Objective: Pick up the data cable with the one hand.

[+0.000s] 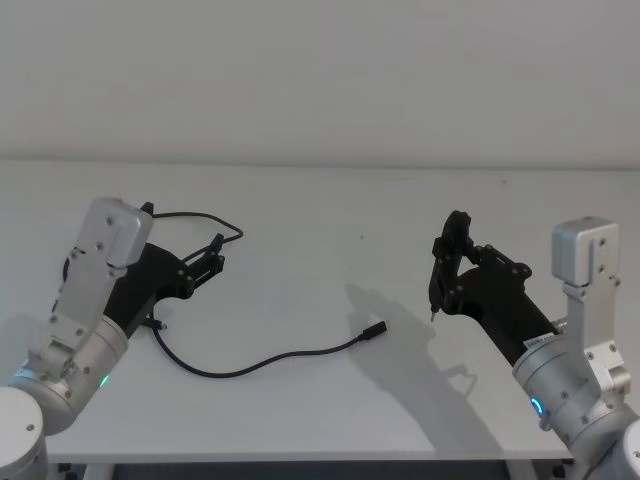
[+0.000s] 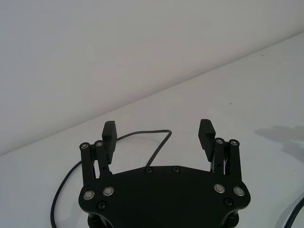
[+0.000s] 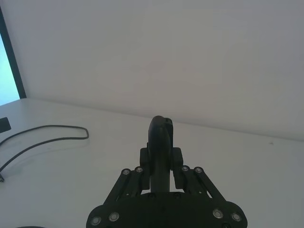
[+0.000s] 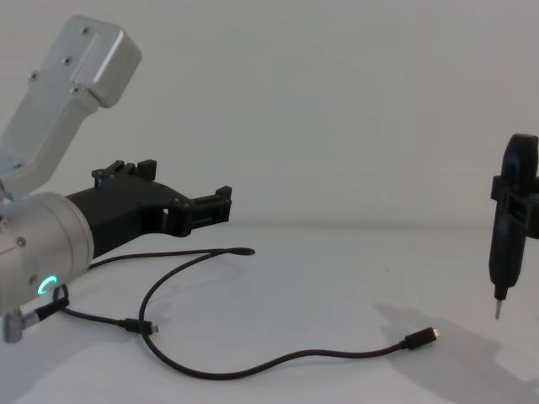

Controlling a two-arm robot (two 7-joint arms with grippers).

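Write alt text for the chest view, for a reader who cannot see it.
A long black data cable lies curved across a white table, its plug toward the right. The left gripper hangs open above the cable's left part, while the right gripper holds a pen-like tool tip down.

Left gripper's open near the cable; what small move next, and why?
I'd probably ease the left gripper down and forward onto the bend of the data cable just ahead: its fingers stand open, nothing is held, and the left wrist view frames that bend between them. The right gripper, off to the right, holds a pen-like tool.
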